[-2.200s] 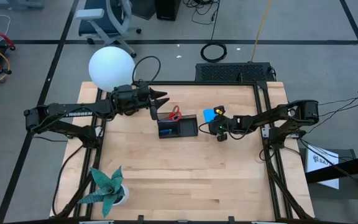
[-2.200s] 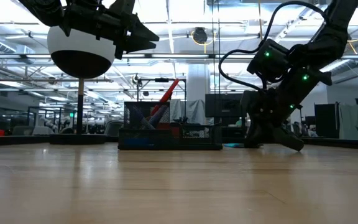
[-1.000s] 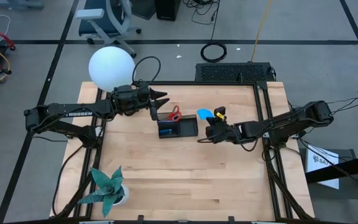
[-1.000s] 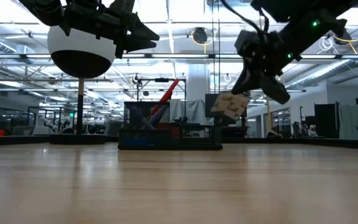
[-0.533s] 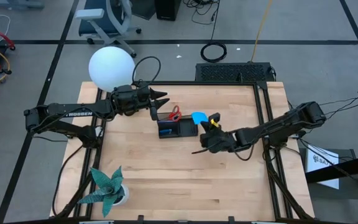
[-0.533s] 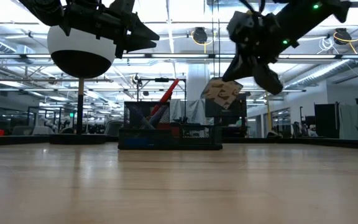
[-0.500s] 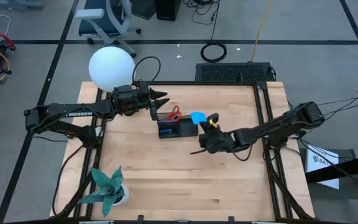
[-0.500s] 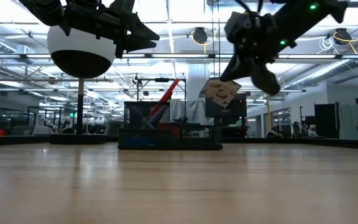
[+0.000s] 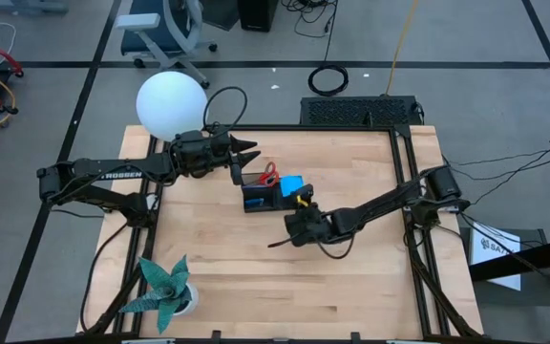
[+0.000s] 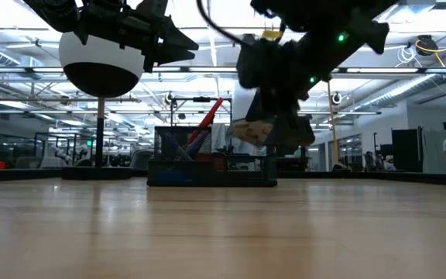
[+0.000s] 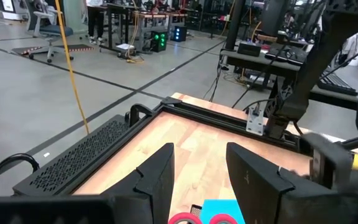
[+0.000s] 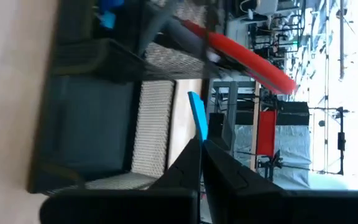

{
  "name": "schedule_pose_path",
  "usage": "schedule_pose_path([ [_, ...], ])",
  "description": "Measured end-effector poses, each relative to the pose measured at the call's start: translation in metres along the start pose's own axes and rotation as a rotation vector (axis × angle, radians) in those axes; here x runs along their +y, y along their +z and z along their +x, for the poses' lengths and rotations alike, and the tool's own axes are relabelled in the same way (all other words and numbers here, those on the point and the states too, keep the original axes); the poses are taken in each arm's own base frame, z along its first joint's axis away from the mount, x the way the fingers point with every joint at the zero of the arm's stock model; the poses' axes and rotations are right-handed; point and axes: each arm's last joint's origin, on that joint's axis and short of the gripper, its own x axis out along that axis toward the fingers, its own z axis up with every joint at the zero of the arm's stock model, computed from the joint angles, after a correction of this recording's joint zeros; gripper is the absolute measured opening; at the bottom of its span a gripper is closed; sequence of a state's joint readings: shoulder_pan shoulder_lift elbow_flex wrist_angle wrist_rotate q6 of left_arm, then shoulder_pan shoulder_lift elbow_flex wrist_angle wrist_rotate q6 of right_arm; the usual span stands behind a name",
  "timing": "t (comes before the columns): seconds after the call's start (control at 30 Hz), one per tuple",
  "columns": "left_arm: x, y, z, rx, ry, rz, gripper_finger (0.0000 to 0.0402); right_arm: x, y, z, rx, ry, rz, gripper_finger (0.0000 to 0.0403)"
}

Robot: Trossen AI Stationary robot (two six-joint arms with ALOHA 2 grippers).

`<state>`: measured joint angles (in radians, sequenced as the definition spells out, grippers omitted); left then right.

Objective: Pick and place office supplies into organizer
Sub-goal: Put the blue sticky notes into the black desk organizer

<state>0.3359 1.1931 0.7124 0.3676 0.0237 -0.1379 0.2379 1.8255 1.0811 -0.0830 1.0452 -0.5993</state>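
Note:
The black organizer (image 9: 272, 197) stands on the table at the far middle. Red-handled scissors (image 9: 268, 174) stick up out of its far part, and a small blue block (image 9: 254, 204) lies inside. My right gripper (image 9: 297, 195) is shut on a bright blue pad (image 9: 290, 182) over the organizer's right end. In the low view the pad (image 10: 252, 129) shows its brown underside above the organizer (image 10: 211, 172). My left gripper (image 9: 243, 153) hangs open in the air beside the organizer's far left corner, with nothing between its fingers. My right gripper pinches the blue pad by one edge (image 12: 199, 132) between its two fingers. The fingers come slanting down from the table's right side. The pad is lifted clear above the organizer's right end, a little tilted, and reaches out beyond the fingertips (image 12: 192, 155).
A lamp with a white globe (image 9: 171, 105) stands at the far left corner, next to my left arm. A green paper plant (image 9: 165, 287) stands at the near left corner. The near half of the wooden table (image 9: 285, 287) is bare wood.
My right gripper has carried the blue pad toward the table's left, from beside the organizer's right end to above it, and up. It has rolled on the way, and the pad has tipped from flat on the table to a little tilted. It has stayed shut on the pad.

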Motion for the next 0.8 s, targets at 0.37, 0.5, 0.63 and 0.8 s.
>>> schedule_pose_path([
  [0.37, 0.000, 0.000, 0.000, 0.000, 0.000, 0.000, 0.0152, 0.010, 0.001, 0.011, -0.040, 0.117, 0.065, 0.0000],
  [0.5, 0.000, 0.000, 0.000, 0.000, 0.000, 0.000, 0.0152, 0.007, -0.002, 0.018, -0.022, 0.116, 0.076, 0.0000],
  [0.63, 0.000, 0.000, 0.000, 0.000, 0.000, 0.000, 0.0152, 0.011, -0.003, 0.032, -0.009, 0.123, 0.059, 0.0000],
  [0.8, 0.000, 0.000, 0.000, 0.000, 0.000, 0.000, 0.0152, 0.024, -0.004, 0.048, -0.033, 0.191, 0.028, 0.0000],
])
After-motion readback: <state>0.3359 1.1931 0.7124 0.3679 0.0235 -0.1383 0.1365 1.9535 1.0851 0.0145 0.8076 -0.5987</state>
